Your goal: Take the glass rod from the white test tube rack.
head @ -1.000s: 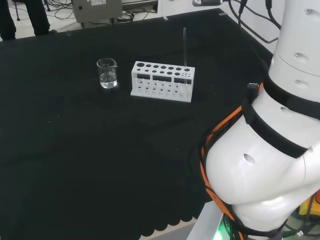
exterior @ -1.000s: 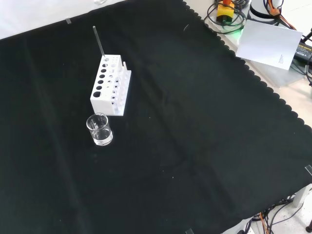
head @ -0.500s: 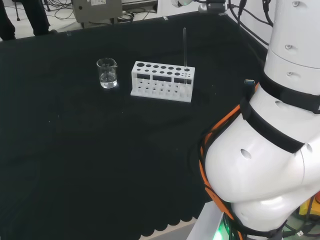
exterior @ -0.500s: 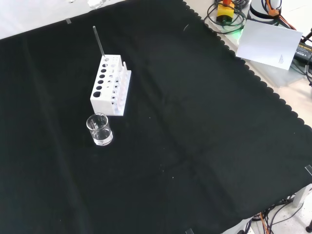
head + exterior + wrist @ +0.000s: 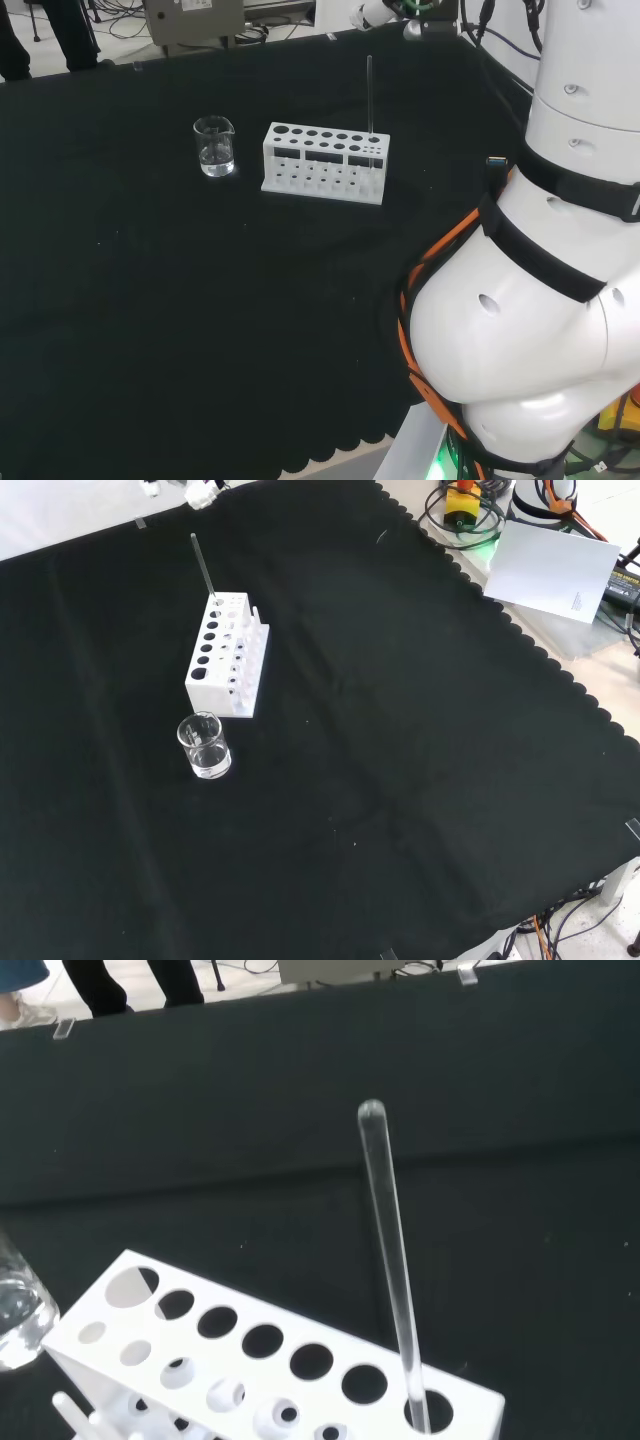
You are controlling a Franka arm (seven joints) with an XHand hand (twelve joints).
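A robotics lab set up for chemistry handling. The bench (image 5: 150,330) is draped in black cloth with a scalloped edge, and on it stands a white test tube rack (image 5: 324,162) with a glass rod (image 5: 369,92) upright in an end hole. Just beside the rack, to its left in the head view, sits a small glass beaker (image 5: 214,146). Well beyond the rack, off the cloth, lie tangled cables (image 5: 470,510) and a grey equipment box (image 5: 193,20) on a pale floor; a sheet of paper lies by the robot's base.

Head and front views overlook the rack (image 5: 325,162); wrist view seemingly hovers close.
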